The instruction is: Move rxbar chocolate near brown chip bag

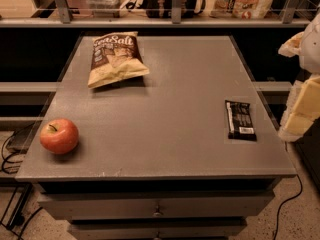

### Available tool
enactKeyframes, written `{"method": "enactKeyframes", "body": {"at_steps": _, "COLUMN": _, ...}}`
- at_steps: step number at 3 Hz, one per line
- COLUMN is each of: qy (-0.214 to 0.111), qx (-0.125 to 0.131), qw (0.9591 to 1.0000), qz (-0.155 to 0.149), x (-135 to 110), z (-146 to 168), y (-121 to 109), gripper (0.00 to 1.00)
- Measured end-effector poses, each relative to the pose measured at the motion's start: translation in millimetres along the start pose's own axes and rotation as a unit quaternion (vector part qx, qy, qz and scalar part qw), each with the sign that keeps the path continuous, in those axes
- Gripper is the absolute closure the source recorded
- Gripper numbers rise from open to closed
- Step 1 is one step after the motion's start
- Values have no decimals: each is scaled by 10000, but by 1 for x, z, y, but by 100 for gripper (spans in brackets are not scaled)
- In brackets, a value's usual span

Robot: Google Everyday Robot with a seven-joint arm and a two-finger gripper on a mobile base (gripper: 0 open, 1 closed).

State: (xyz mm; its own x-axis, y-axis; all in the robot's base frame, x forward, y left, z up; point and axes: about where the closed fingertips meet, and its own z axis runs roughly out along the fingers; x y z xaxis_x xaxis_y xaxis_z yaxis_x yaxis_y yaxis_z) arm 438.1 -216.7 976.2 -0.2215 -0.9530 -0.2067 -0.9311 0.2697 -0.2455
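Matt grainy table (165,149), crinkly glossy brown chip bag (115,59) (film-like), shiny-wrapped rxbar chocolate (240,120), smooth apple (59,136), plastic gripper (304,109) at right edge.

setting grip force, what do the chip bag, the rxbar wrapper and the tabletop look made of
Brown chip bag: thin plastic film by its look, creased and puffed, mostly matte. Rxbar chocolate: smooth black film wrapper, lying flat. Table: grey, finely speckled hard top, maybe laminate or painted metal; unclear which. The gripper hangs past the table's right edge.

Gripper (301,111) at right edge; bare tabletop (175,101) stretches to brown chip bag (116,59).
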Motion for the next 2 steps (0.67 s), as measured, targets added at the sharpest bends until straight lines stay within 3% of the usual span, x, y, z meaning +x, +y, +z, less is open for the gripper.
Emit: {"method": "enactKeyframes", "body": {"at_steps": 2, "qy": -142, "qx": 45, "qw": 9999, "qz": -7, "x": 3, "z": -1, "y": -2, "gripper": 0}}
